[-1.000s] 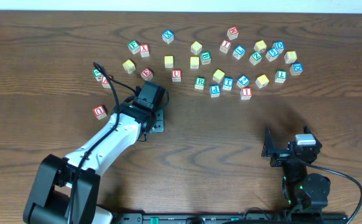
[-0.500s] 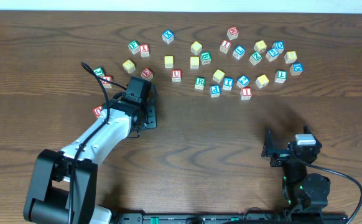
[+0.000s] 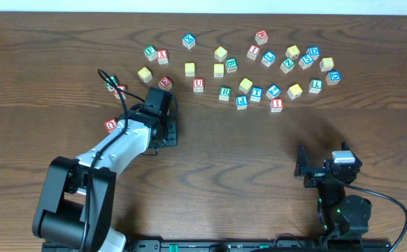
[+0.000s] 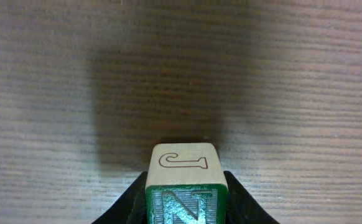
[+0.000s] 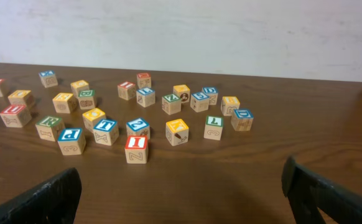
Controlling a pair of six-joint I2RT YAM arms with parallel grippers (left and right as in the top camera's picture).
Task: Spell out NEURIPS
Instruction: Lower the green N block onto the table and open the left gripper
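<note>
Clamped the small green-N wooden cube (image 4: 184,180) in the left gripper (image 4: 185,208) left of centre in the overhead view, bare counter (image 3: 245,161) directly beneath, right gripper (image 5: 181,199) spread wide at lower right.

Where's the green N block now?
The green N block is held in the left gripper, at the bottom of the left wrist view, over the left of the table.

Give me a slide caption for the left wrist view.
Left gripper shut on the green N cube, J on the adjoining face.
</note>
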